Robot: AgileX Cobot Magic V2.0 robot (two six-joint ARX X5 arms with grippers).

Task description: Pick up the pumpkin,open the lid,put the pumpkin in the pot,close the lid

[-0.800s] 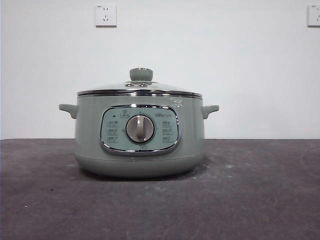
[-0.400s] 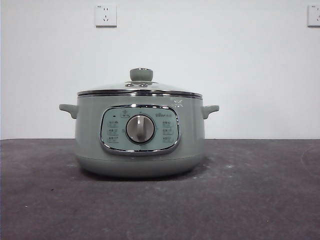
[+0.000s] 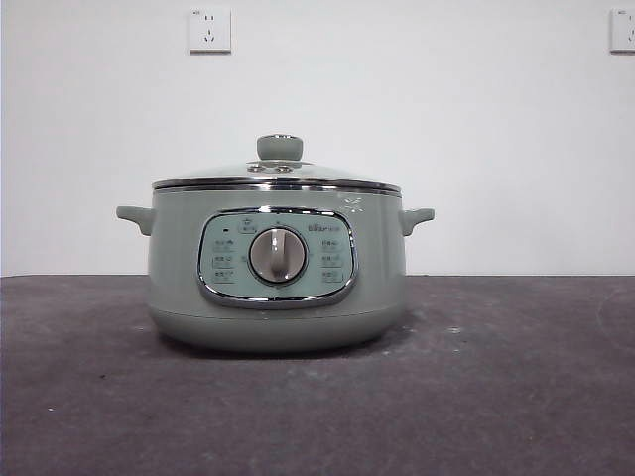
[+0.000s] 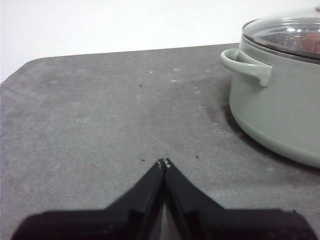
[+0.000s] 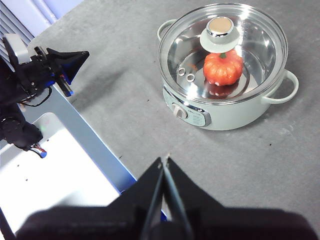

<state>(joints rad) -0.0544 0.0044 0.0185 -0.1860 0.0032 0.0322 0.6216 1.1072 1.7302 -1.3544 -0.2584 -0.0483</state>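
- We see the sage-green pot [image 3: 277,273] standing upright on the dark grey table [image 3: 516,387], its chrome-framed panel and silver dial [image 3: 278,255] facing the front camera.
- The glass lid [image 3: 277,177] sits closed on the pot's rim, its round green knob [image 3: 280,148] at the top centre.
- Through the glass, from the right wrist view, we find the pumpkin [image 5: 223,67] inside the pot, on its floor, just beside the knob toward 6 o'clock, its green stem up.
- In the left wrist view a reddish patch shows through the lid at the picture's edge.
- Our left tool [image 4: 164,163] is closed and empty, its jaw tips meeting above bare table, with the pot's side handle [image 4: 247,64] well apart toward 2 o'clock.
- Our right tool [image 5: 164,160] is also closed on nothing, high above the table, with the pot toward 1 o'clock from its tips.
- In that same view the left arm's tool appears at 10 o'clock, reaching in over the table's edge.
- Two white wall sockets [image 3: 209,30] are on the wall behind.
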